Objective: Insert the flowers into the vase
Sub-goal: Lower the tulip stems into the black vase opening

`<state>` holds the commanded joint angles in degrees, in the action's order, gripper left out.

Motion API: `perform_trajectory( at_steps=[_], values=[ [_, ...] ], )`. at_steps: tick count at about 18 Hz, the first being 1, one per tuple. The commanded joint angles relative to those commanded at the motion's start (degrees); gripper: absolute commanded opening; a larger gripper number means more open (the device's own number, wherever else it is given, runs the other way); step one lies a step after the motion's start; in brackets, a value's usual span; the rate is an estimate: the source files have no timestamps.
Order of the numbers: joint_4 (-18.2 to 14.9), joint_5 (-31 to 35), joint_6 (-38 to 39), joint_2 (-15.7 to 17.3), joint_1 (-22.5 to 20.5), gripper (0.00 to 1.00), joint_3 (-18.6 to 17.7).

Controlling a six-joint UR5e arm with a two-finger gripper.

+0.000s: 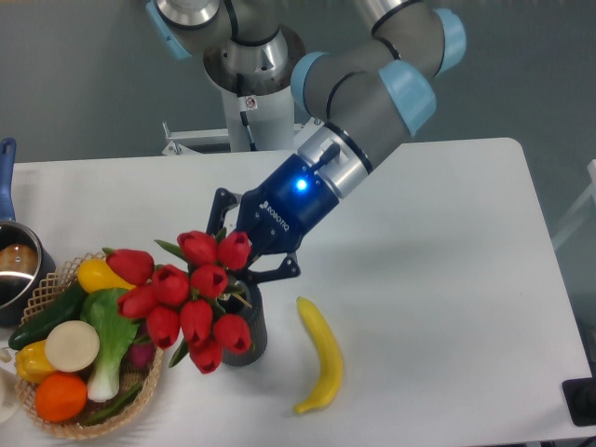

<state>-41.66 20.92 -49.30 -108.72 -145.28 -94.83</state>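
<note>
- Camera view: left of your pincer [244, 265], the wicker basket [149, 372] sits close under the drooping flowers [186, 298].
- Your pincer grasps the stems, just above the vase [250, 331].
- Risk: tilted stems could tip the vase toward the basket on the counter [447, 279].

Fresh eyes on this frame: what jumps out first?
The bunch of red tulip flowers at centre-left, tilted over the short dark grey ribbed vase. Just above, the black two-finger gripper with a glowing blue light is at the stems; its grip is hidden. A yellow banana lies right of the vase, and a woven wicker basket of produce sits at lower left.
</note>
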Motion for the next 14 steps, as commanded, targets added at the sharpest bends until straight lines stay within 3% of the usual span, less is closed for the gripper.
perform_trajectory(
  at_steps=[4, 6, 9, 12, 14],
  values=[
    [0.09, 2.81, -0.53, -0.88, 1.40, 0.07, -0.61],
    [0.09, 3.43, -2.36, -0.80, 1.50, 0.26, -2.10],
    [0.26, 3.52, -4.74, 0.17, 1.50, 0.41, -5.26],
    [0.44, 3.78, -4.92, 2.36, 1.15, 0.48, -9.04],
    [0.35, 4.57, -4.84, 2.90, 0.88, 0.63, -10.37]
  ],
)
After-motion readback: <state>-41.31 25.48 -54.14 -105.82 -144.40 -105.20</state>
